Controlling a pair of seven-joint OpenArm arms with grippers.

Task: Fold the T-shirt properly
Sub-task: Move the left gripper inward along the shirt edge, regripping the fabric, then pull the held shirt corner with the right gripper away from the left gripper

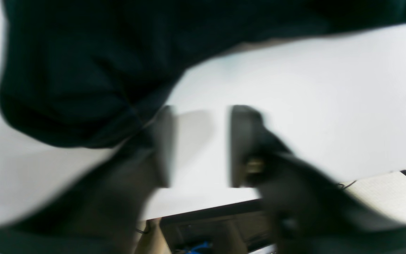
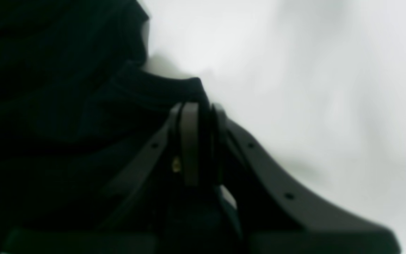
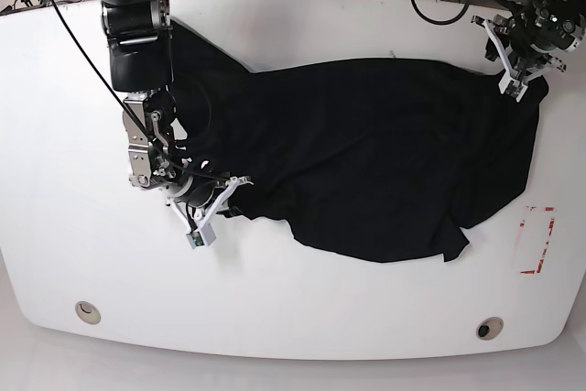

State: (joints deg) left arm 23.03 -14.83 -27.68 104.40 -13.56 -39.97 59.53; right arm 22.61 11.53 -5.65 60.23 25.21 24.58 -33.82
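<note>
The large plain black soft cloth T-shirt [image 3: 366, 162] lies spread on the white table [image 3: 302, 309], in its middle and toward the far side. Its long axis runs across the table, from the left side of the base view to the right side. The cloth is crumpled and uneven; one pointed corner hangs toward the near edge, and the rest rises toward the far right. Which end is the collar cannot be told.

The right gripper [image 2: 201, 106] is at the left end of the T-shirt in the base view. In its wrist view the two dark fingers [image 2: 189, 141] stand almost together, and a thin fold of the black cloth sits between them, so they are pinching the edge of the T-shirt. The main mass of cloth lies to the left of these fingers, and bare white table lies to their right.

The left gripper [image 1: 201, 144] is at the far right end of the T-shirt in the base view. In its blurred wrist view the fingers [image 1: 241, 141] are spread apart, with only white table visible between them. The black cloth lies beyond and to the left of the fingers and seems to meet the left finger, but the blur does not allow to say if it touches.

Near the right edge of the table there is a red rectangular marking [image 3: 536, 240], apart from the cloth.
</note>
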